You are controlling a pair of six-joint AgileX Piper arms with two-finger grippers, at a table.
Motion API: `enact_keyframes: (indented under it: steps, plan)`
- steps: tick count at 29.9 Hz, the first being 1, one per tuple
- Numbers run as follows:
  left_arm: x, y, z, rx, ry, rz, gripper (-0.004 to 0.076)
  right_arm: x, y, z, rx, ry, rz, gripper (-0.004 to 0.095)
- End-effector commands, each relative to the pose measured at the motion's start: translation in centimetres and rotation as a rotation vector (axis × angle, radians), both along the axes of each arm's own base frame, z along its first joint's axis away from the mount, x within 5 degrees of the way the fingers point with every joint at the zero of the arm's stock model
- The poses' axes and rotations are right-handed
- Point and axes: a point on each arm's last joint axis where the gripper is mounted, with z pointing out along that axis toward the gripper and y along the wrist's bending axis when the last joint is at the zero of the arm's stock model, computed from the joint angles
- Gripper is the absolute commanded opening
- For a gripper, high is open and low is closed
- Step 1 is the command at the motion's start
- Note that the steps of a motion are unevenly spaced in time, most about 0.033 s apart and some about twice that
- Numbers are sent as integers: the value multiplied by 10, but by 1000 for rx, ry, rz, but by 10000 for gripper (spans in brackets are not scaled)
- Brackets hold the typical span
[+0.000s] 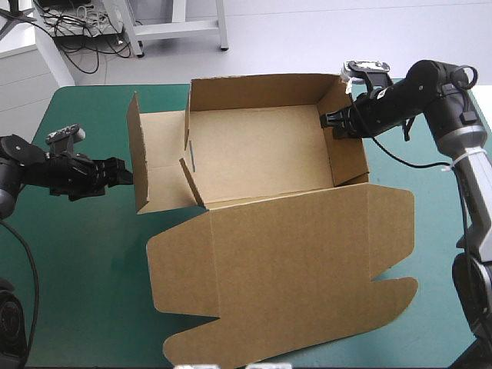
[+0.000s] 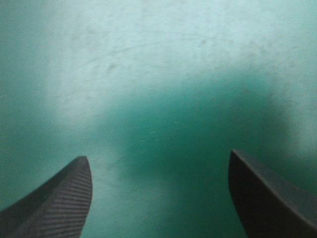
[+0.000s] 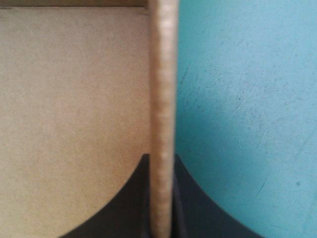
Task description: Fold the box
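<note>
Now my right end effector (image 1: 334, 123) pinches the box's (image 1: 261, 165) right wall, steadying it upright toward the worktop's (image 1: 84, 254) far edge; my left end effector (image 1: 123, 173) hovers open beside the loose left flap, ready to push.

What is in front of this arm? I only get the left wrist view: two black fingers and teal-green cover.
Observer: The high view shows the left gripper open, low over the cover, aimed at the left side of a brown box.
Operator: Is the other arm doing anything?
Observer: Yes. The right gripper is shut on the box, pinching its upright right wall.
Operator: So is the box finished?
Observer: Not yet. Its lid lies flat on the cover, and the flaps on the left side look untucked.
</note>
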Motion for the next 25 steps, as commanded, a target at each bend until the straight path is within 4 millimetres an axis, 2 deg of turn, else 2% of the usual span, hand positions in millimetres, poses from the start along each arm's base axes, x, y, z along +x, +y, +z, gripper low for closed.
enact_keyframes:
  steps: [1, 10, 20, 25]
  plan:
    - [-3, -15, 30, -167, -135, -55, 545, -17, 0, 28, 62, -61, 15, -20]
    - [-13, -28, 38, -287, -124, -206, 545, -11, 1, 21, 61, -39, 11, -20]
    - [-31, -33, 59, -259, -209, -230, 545, 5, 5, -1, 94, 44, -24, -20]
    - [-40, -35, 68, -247, -242, -237, 545, 11, 19, -10, 152, 55, -12, -20]
